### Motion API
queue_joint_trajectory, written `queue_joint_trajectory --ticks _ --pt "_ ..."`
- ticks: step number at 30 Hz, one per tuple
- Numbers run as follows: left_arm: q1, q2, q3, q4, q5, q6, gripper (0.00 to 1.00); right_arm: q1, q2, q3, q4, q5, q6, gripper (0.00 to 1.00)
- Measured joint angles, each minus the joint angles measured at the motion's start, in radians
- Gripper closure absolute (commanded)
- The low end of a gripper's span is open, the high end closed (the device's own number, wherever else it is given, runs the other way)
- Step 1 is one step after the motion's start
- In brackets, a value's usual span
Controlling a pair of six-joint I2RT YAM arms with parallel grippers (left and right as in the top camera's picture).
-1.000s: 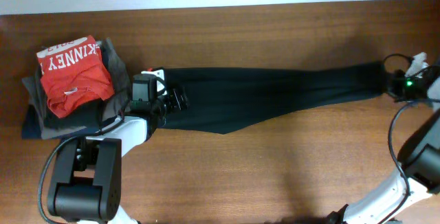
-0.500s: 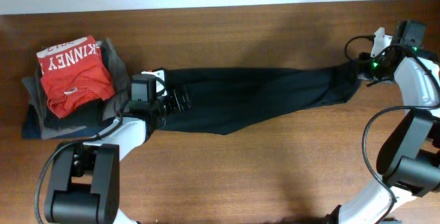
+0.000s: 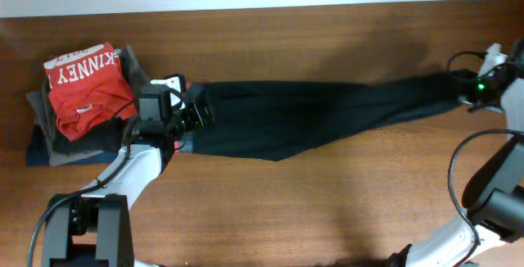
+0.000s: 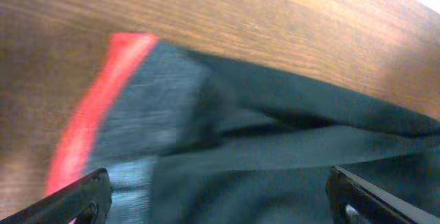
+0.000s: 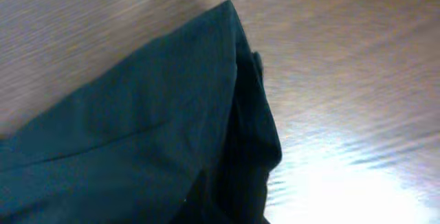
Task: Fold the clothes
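The black pants (image 3: 327, 107) lie stretched out lengthwise across the wooden table. My left gripper (image 3: 196, 113) is at the waistband end. In the left wrist view its fingers (image 4: 216, 189) are spread wide over the grey waistband with its red-orange edge (image 4: 137, 114), so it is open. My right gripper (image 3: 473, 91) is at the leg-cuff end on the far right. In the right wrist view the black cloth (image 5: 137, 128) fills the bottom of the frame and hides the fingers. The cuff end follows this gripper.
A pile of folded garments stands at the left, with a red "KINNEY" T-shirt (image 3: 86, 83) on top of grey and navy pieces (image 3: 49, 148). The table's far edge (image 3: 262, 6) meets a white wall.
The right gripper swung in and up with the cuff end, slackening the pants, then went back out right and stretched them. The left gripper shifted a little to the left and the waistband slightly to the right.
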Motion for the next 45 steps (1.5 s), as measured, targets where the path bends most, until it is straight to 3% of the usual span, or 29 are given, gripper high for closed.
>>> queue_joint_trajectory --ticks 6,11,20,27,39,40,41,42,45 --pt "0.002 0.0 0.0 -0.045 0.0 0.0 0.01 -0.035 0.0 0.001 0.002 -0.028 -0.001 0.94" --pt "0.002 0.0 0.0 -0.076 0.0 -0.001 0.01 0.037 -0.001 0.031 -0.057 -0.061 -0.023 0.94" --pt "0.002 0.0 -0.002 -0.127 -0.027 0.0 0.01 0.421 -0.013 0.061 -0.201 -0.086 -0.1 0.94" --pt "0.002 0.0 -0.002 -0.142 -0.048 -0.001 0.01 0.685 -0.013 0.043 -0.208 -0.089 -0.106 0.93" --pt "0.002 0.0 -0.002 -0.154 -0.052 -0.001 0.01 0.949 0.023 0.031 -0.167 -0.089 -0.092 0.92" --pt "0.002 0.0 -0.002 -0.156 -0.052 -0.001 0.01 0.961 0.025 0.031 -0.168 -0.089 -0.092 0.87" --pt "0.002 0.0 -0.002 -0.157 -0.052 -0.001 0.01 0.967 0.026 0.031 -0.168 -0.089 -0.093 0.73" --pt "0.002 0.0 -0.002 -0.158 -0.052 -0.001 0.01 0.972 0.026 0.031 -0.171 -0.089 -0.092 0.66" --pt "0.002 0.0 -0.002 -0.16 -0.052 -0.001 0.01 0.978 0.027 0.031 -0.193 -0.09 -0.087 0.59"
